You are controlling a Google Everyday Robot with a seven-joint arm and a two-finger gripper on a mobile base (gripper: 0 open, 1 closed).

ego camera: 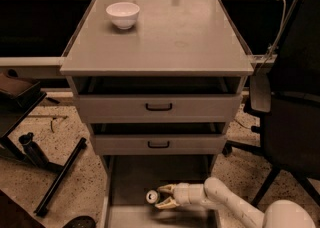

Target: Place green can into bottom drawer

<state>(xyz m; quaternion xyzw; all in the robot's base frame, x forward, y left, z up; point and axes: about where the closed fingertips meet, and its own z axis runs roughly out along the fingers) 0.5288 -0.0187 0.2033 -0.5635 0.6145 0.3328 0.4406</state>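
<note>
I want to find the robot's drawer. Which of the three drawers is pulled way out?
The bottom drawer, the lowest one. The two drawers above it are barely open and show black handles. Down inside it, the claw is beside the can.

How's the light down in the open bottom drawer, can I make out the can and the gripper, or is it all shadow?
Camera view: the bottom drawer is dim, shaded by the drawers above, yet the gripper reads clearly, pale against the grey floor. The green can shows mostly as a bright round end at the gripper's tips; its green barely registers. The cabinet top and white bowl are evenly lit, with no glare.
</note>
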